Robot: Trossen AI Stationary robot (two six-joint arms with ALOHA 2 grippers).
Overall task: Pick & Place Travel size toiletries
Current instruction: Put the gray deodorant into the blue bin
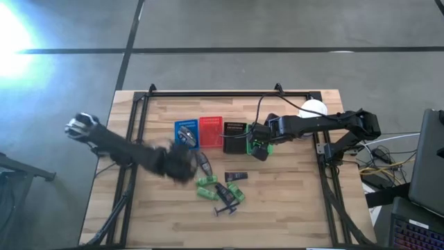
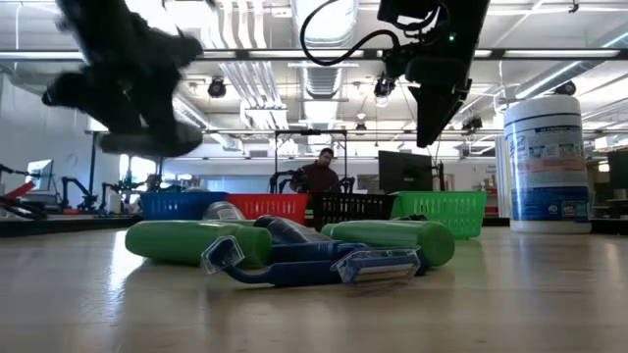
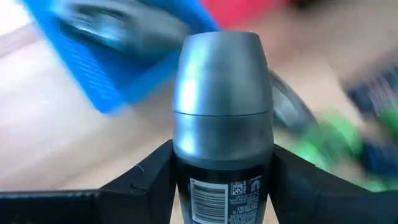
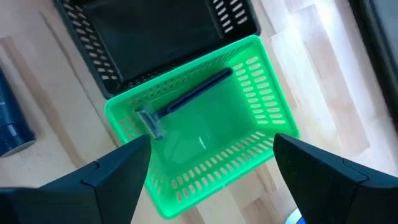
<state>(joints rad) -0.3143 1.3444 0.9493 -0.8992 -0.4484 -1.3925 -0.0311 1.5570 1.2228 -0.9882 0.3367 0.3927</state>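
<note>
A grey-capped deodorant stick is gripped cap-forward, lengthwise, by the left tool. The right tool is held open over the green basket, where a razor lies diagonally, above the wooden table.

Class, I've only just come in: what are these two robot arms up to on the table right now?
They are sorting small toiletries into baskets. The left gripper holds a grey-capped deodorant stick near the blue basket. The right gripper hangs open over the green basket, where a razor already lies. More green tubes and razors wait in a pile on the table.
</note>
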